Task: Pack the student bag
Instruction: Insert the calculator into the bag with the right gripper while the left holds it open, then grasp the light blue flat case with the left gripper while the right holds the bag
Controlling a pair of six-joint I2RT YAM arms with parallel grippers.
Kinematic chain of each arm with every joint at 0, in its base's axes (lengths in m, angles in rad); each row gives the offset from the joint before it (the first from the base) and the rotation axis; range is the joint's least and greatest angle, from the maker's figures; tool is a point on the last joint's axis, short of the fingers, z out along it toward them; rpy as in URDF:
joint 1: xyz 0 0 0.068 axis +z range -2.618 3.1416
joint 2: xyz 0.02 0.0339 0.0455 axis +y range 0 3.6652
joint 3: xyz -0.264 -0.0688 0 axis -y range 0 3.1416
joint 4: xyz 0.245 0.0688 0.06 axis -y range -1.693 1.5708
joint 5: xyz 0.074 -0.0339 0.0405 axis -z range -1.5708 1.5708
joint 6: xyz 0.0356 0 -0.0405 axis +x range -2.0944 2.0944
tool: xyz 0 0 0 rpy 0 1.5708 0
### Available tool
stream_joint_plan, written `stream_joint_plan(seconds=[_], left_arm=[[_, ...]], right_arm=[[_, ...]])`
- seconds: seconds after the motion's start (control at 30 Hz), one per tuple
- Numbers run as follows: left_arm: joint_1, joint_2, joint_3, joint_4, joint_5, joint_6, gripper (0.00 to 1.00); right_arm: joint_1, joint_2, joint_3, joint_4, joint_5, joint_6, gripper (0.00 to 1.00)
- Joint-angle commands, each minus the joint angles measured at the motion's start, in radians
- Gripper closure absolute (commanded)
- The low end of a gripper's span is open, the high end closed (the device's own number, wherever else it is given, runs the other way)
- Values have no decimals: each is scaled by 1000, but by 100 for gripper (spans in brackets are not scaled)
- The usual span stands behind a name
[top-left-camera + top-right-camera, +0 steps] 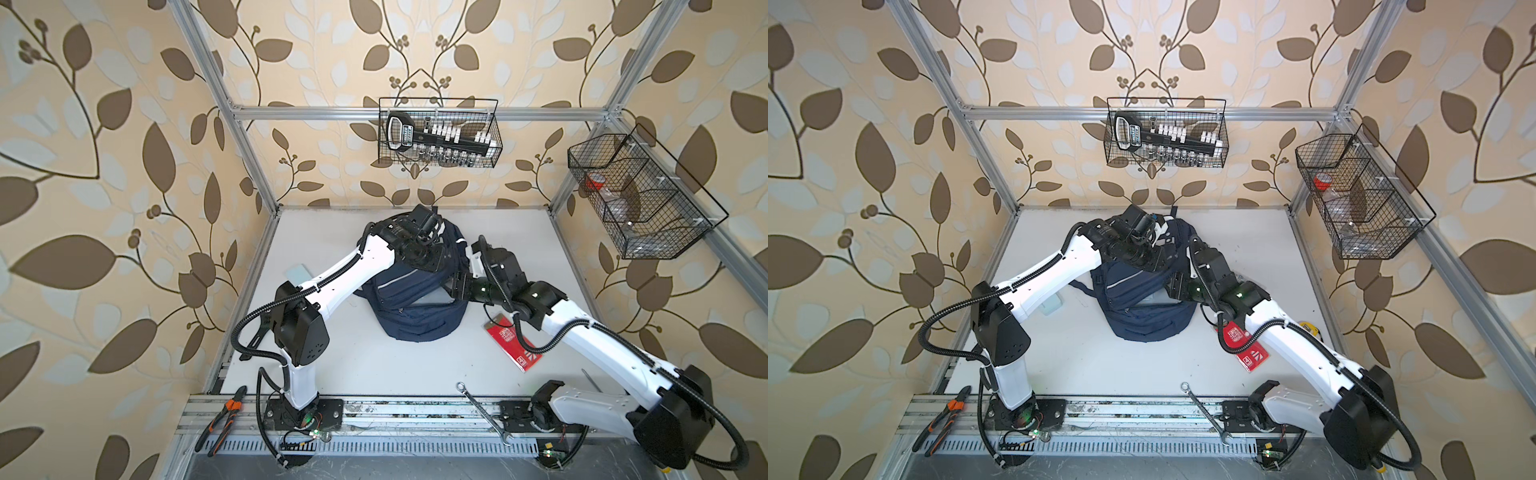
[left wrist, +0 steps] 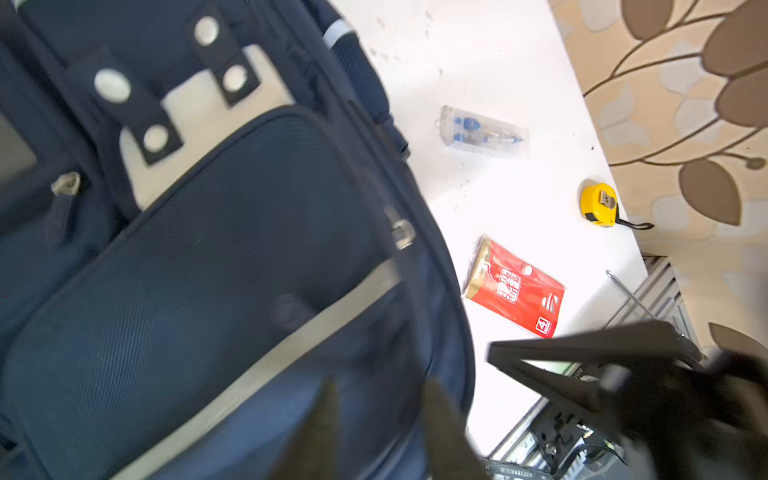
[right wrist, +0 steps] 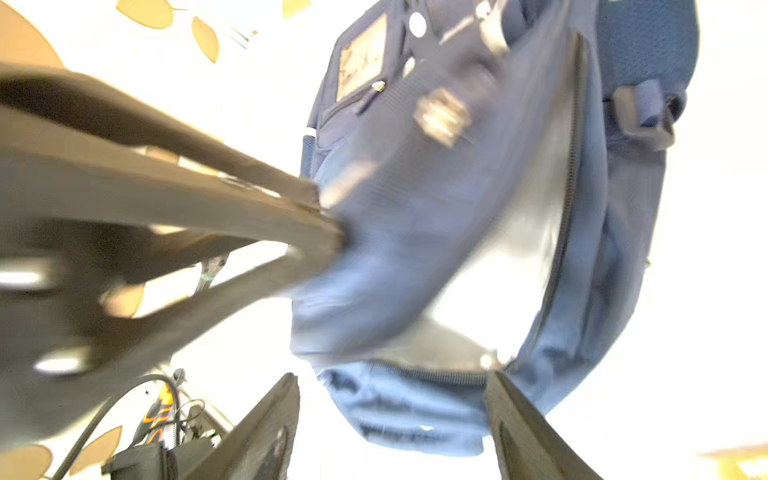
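The student bag is a navy backpack lying mid-table, its white patch with dark squares toward the far wall. A zip opening along its side gapes and shows pale lining. My left gripper reaches over the bag from the left. Its jaws are apart over the front pocket, and its fingertips touch the fabric there. My right gripper is at the bag's right side, open wide, and the bag's lower end shows just past the fingertips. The right wrist view is blurred.
On the table right of the bag lie a red packet, a clear case with blue parts and a yellow tape measure. A pale blue item lies at the left. A wrench and pliers rest on the front rail. Wire baskets hang on the walls.
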Motion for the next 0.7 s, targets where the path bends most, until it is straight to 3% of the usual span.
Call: stream_joint_plan(seconds=[0.0,0.03,0.07,0.17,0.3,0.43,0.53,0.67], left_arm=[[28,-145,-77,-24,-123,-97,29],[43,-187,-111,-37,-196,-117,10],[65,-230,-147,-51,-253,-130,1],[202,-359,-258,-136,-358,-212,1],[483,-515,-500,-118,-308,-271,1],[699,-528,-676,-81,-239,-346,1],[780,-477,-754,-30,-191,-372,1],[800,-380,-754,6,-186,-361,1]], right_arm=[[27,-80,-22,-88,55,-24,27],[37,-98,-24,-97,64,-27,25],[48,-114,-26,-109,71,-29,22],[89,-128,-38,-123,84,-35,18],[149,-101,-54,-92,86,-28,15],[197,-72,-38,-54,98,-7,14],[227,-66,-31,-33,104,12,14],[245,-69,-48,-19,109,33,15]])
